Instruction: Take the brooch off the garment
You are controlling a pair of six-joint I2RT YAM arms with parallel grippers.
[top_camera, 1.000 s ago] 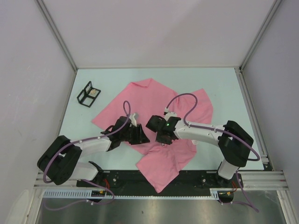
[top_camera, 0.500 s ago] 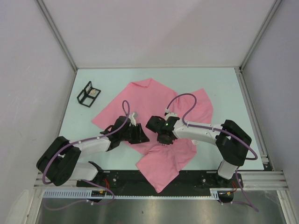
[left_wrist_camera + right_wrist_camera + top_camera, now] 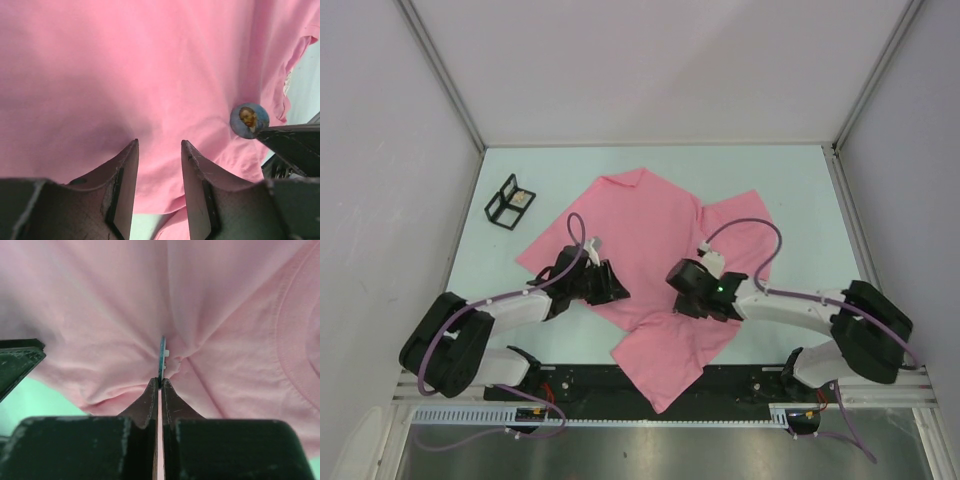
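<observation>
The top view looks steeply down from behind the arms over the whole worktop [image 3: 800, 180]. Both wrist views peer along their fingers [image 3: 122, 182], close to the pink T-shirt [image 3: 650, 215], sharing the brooch [image 3: 249, 120].

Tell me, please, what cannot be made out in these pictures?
- Left wrist: a finger of the right gripper covers the lower edge of the brooch; its pin lies behind the garment.
- Right wrist: the brooch shows edge-on only, its face unseen.
- Top external: the brooch is hidden under the right gripper; what the black stand holds is too small.
</observation>
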